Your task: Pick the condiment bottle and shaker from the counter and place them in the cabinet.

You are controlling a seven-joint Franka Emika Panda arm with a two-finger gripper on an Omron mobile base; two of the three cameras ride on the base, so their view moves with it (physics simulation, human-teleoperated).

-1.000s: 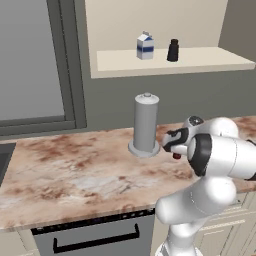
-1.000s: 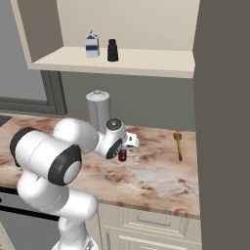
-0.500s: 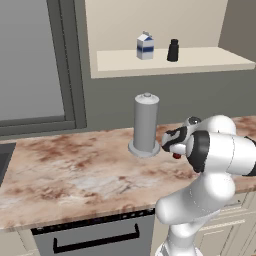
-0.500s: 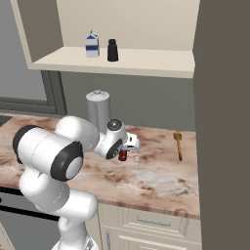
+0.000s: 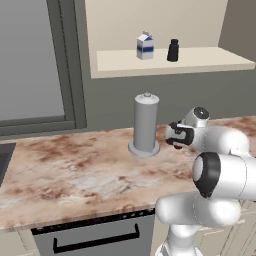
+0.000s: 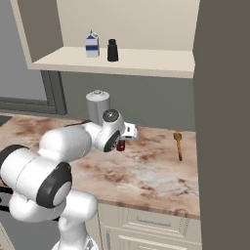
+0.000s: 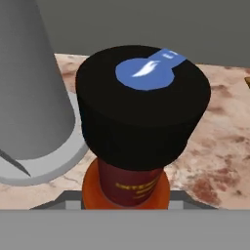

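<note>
The condiment bottle (image 7: 141,112), dark red with a black cap, is held just above the marbled counter (image 5: 75,170) just right of a tall grey cylinder (image 5: 145,125). My gripper (image 6: 121,143) reaches sideways to the bottle (image 6: 120,146), and its jaws are shut on the bottle's body below the cap; the fingers themselves are hidden. In the hand view the cap is very near, with the counter (image 7: 219,141) behind it. The black shaker (image 5: 173,50) stands on the cabinet (image 5: 210,59) shelf, also seen as the shaker (image 6: 113,50) in the right base view.
A blue-and-white milk carton (image 5: 145,46) stands left of the shaker on the shelf. A wooden spoon (image 6: 178,145) lies on the counter (image 6: 156,171) to the right. A dark wall panel (image 6: 224,122) bounds the right side. A grey framed panel (image 5: 35,60) rises at the left.
The jaws have closed on the condiment bottle. The arm has clearly shifted and the bottle has been lifted off the counter.
</note>
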